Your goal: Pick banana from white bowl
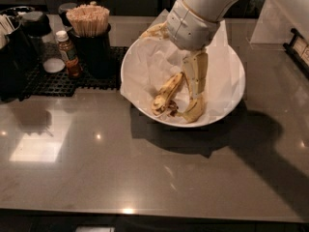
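The white bowl (pixel 231 96), lined with crinkled white paper, stands at the back middle of the grey counter. The brown-speckled banana (pixel 166 93) lies in its middle, dark end toward the front left. A cleaner yellow curved banana (pixel 193 113) lies just right of it near the front rim. My gripper (pixel 196 93) hangs down from the white wrist (pixel 193 25) into the bowl. It is right beside the speckled banana's upper end and just above the curved banana. It holds nothing that I can see.
A black cup of wooden sticks (pixel 89 30), a small brown sauce bottle (pixel 68 54) and dark containers stand on a black mat (pixel 58 79) left of the bowl. A yellow piece (pixel 154 30) shows at the bowl's back rim. A clear stand (pixel 277 23) is at the back right.
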### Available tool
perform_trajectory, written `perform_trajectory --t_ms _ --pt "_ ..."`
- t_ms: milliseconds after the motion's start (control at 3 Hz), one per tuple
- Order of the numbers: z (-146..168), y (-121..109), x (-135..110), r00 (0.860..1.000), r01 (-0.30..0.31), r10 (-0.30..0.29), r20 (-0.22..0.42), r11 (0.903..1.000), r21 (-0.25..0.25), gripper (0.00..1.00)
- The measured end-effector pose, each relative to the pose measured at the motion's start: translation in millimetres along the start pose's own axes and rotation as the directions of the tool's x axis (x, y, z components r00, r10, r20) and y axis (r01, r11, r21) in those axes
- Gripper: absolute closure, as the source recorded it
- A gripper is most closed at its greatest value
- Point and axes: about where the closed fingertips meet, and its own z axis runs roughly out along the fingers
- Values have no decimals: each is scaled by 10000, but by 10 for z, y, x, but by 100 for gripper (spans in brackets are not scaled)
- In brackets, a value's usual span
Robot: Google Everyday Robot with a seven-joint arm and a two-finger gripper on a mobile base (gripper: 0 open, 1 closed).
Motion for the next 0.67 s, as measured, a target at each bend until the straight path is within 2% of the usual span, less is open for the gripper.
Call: perform_trajectory --t_ms 333,667 --pt "201 -2 77 9981 -59 58 611 10000 10 0" --pt "219 -6 80 9979 -66 65 647 10000 5 0"
